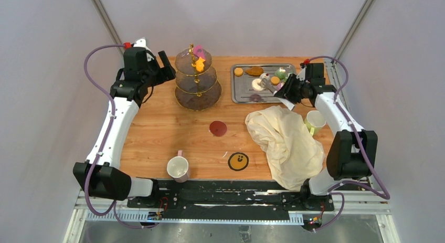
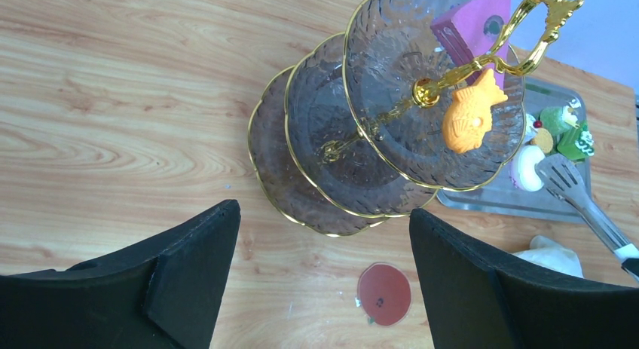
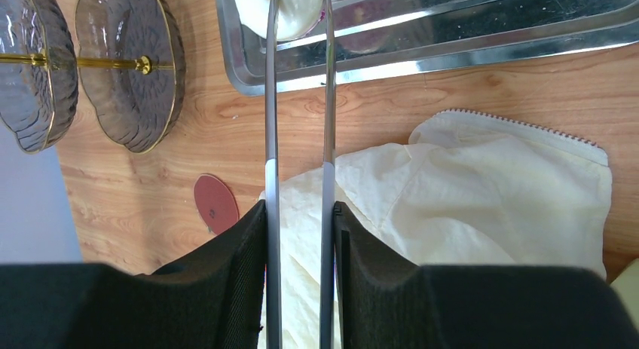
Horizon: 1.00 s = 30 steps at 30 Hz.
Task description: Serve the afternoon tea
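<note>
While the right gripper (image 3: 300, 213) clamps tongs (image 3: 271, 100) around the white donut (image 3: 294, 13), upper centre, a slack pinch could drop it; left gripper (image 2: 322, 213) gapes wide.

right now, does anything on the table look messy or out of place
The cream cloth lies crumpled in a heap on the table's right side, its near end drooping over the front edge. Nothing looks spilled or broken.

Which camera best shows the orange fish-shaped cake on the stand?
Left wrist: the orange fish-shaped cake sits close up on the top tier of the stand, beside the gold stem. Top external shows it only as a small speck. Right wrist shows stand tiers at its left edge, not the cake.
</note>
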Each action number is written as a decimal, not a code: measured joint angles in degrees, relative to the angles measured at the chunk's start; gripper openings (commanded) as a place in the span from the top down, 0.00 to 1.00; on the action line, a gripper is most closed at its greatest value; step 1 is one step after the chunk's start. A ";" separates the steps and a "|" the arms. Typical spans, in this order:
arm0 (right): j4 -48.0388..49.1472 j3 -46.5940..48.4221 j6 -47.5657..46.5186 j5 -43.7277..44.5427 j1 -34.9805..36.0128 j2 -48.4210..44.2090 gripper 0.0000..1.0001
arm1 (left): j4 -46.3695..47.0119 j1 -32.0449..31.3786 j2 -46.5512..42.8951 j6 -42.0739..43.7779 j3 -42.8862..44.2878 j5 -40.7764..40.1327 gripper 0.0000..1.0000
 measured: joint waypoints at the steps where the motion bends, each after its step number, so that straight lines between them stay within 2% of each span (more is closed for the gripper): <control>1: -0.24 0.07 -0.02 0.04 0.00 -0.09 0.99 | 0.00 0.00 0.00 0.00 0.00 0.00 0.12; 9: -2.75 2.05 -0.90 0.26 0.07 -3.34 0.99 | -0.59 0.70 0.55 0.37 0.68 -0.22 0.12; 15: -4.11 7.02 -2.19 0.50 2.05 -7.87 0.99 | 0.48 5.86 3.02 -2.80 1.95 3.96 0.12; 25: -5.44 16.68 -4.42 1.92 15.87 -9.14 0.99 | 1.90 6.88 7.56 -5.75 3.87 7.06 0.12; 30: -6.14 21.40 -5.27 2.36 22.03 -7.58 1.00 | 2.60 8.33 12.20 -5.70 9.16 6.97 0.13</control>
